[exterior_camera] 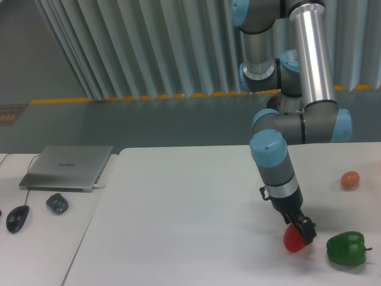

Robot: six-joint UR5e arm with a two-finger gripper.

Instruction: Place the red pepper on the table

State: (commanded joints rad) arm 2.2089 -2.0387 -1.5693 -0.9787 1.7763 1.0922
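The red pepper (293, 241) is a small glossy red shape low over the white table (178, 226), right of centre near the front. My gripper (300, 231) points down at a slant and is opening around the red pepper, its dark fingers covering the pepper's upper right side. Whether the pepper touches the table surface cannot be told.
A green bell pepper (346, 248) lies just right of the gripper. A small orange egg-shaped object (350, 180) sits farther back on the right. On the adjoining desk at left are a closed laptop (66, 167) and two mice (57, 203) (17, 218).
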